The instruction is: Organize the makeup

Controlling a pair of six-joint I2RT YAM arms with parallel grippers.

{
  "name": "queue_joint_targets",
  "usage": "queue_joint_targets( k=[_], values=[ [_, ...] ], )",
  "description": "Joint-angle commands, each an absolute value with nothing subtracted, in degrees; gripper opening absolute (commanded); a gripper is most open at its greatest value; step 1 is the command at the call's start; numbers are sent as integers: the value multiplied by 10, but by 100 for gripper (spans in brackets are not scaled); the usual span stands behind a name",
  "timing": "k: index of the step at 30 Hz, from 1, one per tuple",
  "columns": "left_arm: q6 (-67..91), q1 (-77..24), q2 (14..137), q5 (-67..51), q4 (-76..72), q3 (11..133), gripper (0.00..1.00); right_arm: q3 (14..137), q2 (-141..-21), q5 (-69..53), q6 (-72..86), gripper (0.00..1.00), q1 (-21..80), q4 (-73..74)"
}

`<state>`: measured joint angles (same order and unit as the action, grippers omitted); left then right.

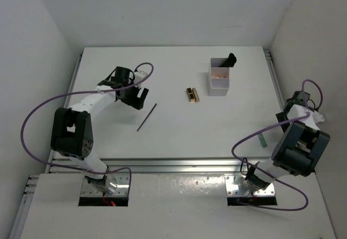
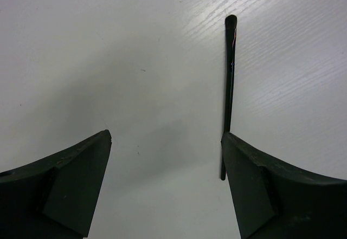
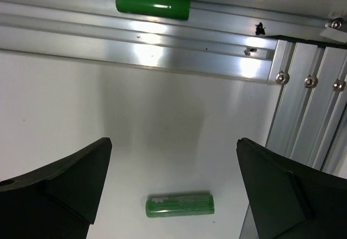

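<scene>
A thin black stick (image 1: 147, 117) lies on the white table just right of my left gripper (image 1: 136, 99). In the left wrist view the gripper (image 2: 165, 136) is open and empty. The stick (image 2: 230, 71) runs past its right fingertip (image 2: 238, 147) and is not held. A black-and-gold case (image 1: 192, 94) lies mid-table. A black flared brush (image 1: 230, 60) stands in the white box (image 1: 219, 84). My right gripper (image 1: 284, 117) is open, and in its wrist view (image 3: 173, 141) it hangs over a green tube (image 3: 179, 205). A second green tube (image 3: 153, 4) lies by the rail.
Aluminium rails (image 3: 303, 103) frame the table's corner close to my right gripper. A green tube (image 1: 263, 140) shows near the right arm in the top view. White walls close in on three sides. Purple cables loop off both arms.
</scene>
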<state>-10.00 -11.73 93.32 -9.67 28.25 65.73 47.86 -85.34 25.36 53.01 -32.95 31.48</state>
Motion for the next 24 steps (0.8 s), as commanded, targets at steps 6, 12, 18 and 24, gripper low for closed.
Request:
queue_joint_targets(
  k=[6, 12, 18, 24],
  values=[
    [-104, -123, 923, -103, 286, 656, 89, 533, -880, 187, 397, 97, -310, 251],
    [-104, -123, 923, -98, 286, 645, 89, 509, -867, 111, 315, 97, -296, 240],
    [-104, -129, 923, -98, 280, 645, 89, 515, -867, 45, 293, 97, -294, 259],
    [-104, -129, 923, -98, 280, 645, 89, 512, -866, 34, 277, 96, -286, 270]
  ],
)
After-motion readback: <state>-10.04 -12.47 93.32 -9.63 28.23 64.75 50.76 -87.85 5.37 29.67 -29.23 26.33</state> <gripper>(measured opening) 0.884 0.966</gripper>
